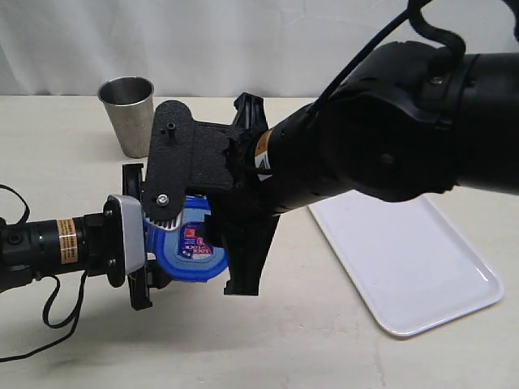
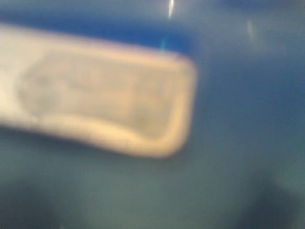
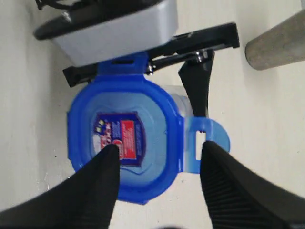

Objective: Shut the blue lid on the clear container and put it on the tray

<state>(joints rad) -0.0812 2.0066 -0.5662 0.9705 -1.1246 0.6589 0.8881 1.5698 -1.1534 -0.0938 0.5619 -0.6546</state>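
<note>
Exterior view: right arm (image 1: 389,130) spans the tabletop (image 1: 340,356), reaching well left of the tray (image 1: 422,259). Left gripper (image 1: 154,239) comes in sideways, further left of the tray, fingers clamped round the clear container (image 3: 177,100). Steel cup (image 1: 128,113) upright, behind and left of the tray, apart from both arms. Container is off the tray, to its left. Blue lid (image 3: 125,143) sits on the container mouth, sticker up, one flap (image 3: 205,143) sticking out. Right gripper (image 3: 159,152) just over the lid, fingers (image 3: 90,191) spread, released. Left wrist view too blurred to read.
</note>
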